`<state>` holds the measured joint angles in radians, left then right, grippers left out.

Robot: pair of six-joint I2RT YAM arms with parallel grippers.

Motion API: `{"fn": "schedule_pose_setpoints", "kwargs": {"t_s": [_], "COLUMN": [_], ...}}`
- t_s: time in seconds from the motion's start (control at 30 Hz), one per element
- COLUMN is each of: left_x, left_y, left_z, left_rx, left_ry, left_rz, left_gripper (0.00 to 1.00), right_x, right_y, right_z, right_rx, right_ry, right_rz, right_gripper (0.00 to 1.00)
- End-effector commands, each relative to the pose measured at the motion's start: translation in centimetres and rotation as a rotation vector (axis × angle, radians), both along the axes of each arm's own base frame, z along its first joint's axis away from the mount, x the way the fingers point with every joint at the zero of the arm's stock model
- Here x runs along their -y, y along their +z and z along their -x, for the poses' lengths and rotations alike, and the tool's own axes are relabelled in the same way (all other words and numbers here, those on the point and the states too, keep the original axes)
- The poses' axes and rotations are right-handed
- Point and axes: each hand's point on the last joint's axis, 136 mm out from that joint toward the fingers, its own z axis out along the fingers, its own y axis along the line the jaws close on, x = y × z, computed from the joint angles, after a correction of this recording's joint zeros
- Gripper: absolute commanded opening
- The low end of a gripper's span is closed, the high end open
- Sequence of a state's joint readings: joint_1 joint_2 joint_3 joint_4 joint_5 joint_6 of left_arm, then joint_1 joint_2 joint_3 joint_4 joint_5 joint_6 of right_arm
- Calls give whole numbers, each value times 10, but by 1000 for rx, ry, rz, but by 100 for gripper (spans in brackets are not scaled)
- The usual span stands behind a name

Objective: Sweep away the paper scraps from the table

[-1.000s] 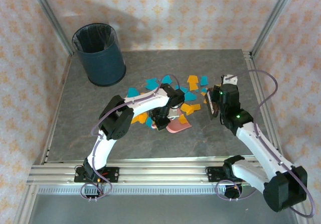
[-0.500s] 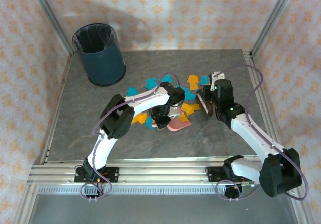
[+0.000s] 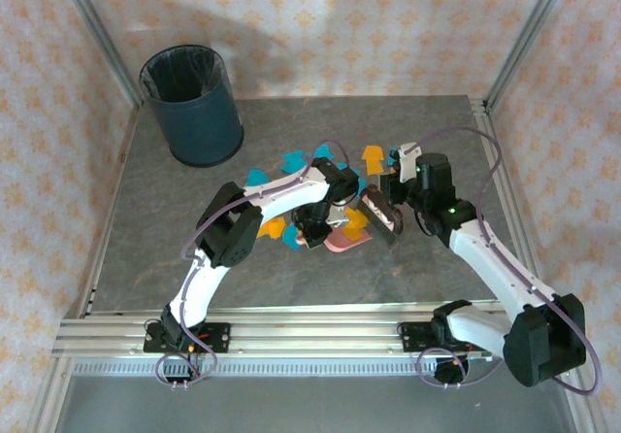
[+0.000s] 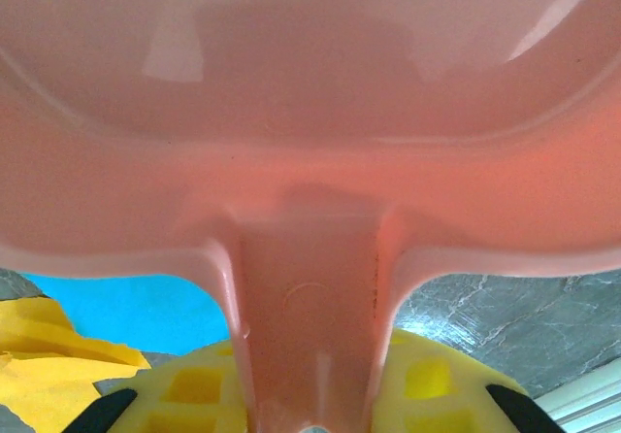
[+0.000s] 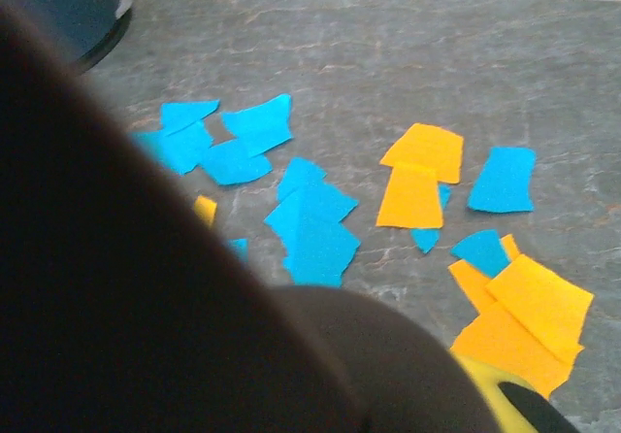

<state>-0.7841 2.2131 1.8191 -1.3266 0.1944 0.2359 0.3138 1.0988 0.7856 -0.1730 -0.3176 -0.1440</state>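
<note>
The paper scraps are thin, flat, jagged cut pieces in teal-blue and orange-yellow. They lie loose in a cluster about the middle of the mottled, stone-grey worktop, and some overlap. A glossy pink plastic dustpan, with a smooth curved pan and a straight moulded handle, sits among them. The left pincer pinches that handle between its yellow pads. The left arm is bent sharply at the elbow, with its wrist turned down to the worktop. The right arm slants in from the right, and the right pincer is clamped on a dark brush, tilted just beside the dustpan. A round dark blue bin stands at the far left corner.
</note>
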Motion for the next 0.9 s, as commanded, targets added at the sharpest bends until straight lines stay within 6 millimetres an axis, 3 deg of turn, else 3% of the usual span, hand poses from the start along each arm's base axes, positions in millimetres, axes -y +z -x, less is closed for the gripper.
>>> {"fn": "schedule_pose_setpoints", "kwargs": {"t_s": [0.0,0.23,0.6,0.7,0.87], "left_x": [-8,-5,12,19,28], "left_y": [-1,2,3,2,1], "left_z": [-1,1,-4,-6,-7], "left_rx": [-15,-14,-4,-5,-11], "left_ry": [3,-19,-41,-51,-66], "left_rz": [-42,-39,-1,13,26], "left_gripper": [0,0,0,0,0], "right_x": [-15,-14,69,98,124], "right_y": [10,36,75,79,78], "right_z": [19,22,8,6,-2], "right_rx": [-32,36,276,312,337], "right_ry": [102,86,-384,-546,-670], "right_rz": [-30,-85,-9,53,132], "right_gripper": [0,0,0,0,0]}}
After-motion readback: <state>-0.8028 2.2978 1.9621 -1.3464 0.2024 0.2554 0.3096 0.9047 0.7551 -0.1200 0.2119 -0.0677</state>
